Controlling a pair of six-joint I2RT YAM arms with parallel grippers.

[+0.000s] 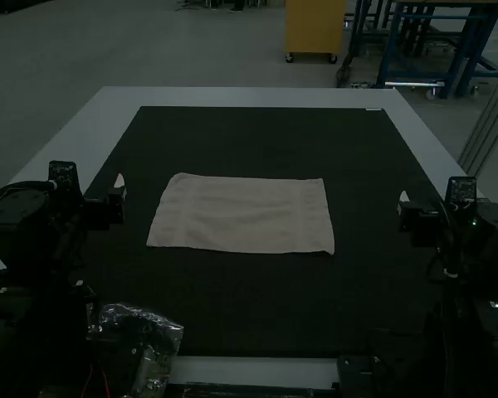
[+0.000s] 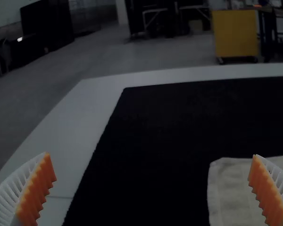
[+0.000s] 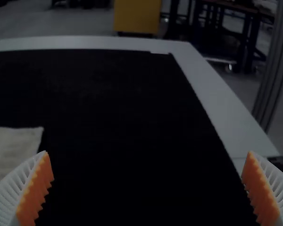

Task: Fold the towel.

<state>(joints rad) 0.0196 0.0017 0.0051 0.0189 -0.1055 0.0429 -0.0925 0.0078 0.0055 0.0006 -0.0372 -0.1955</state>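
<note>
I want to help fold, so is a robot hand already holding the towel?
No, the pale rectangular cloth towel lies spread flat between both arms, touched by neither one's jaws.

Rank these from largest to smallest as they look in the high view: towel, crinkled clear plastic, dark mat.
1. Dark mat
2. Towel
3. Crinkled clear plastic

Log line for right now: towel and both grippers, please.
towel flat on dark mat, ungripped | left gripper open, empty, left of towel | right gripper open, empty, right of towel
</note>
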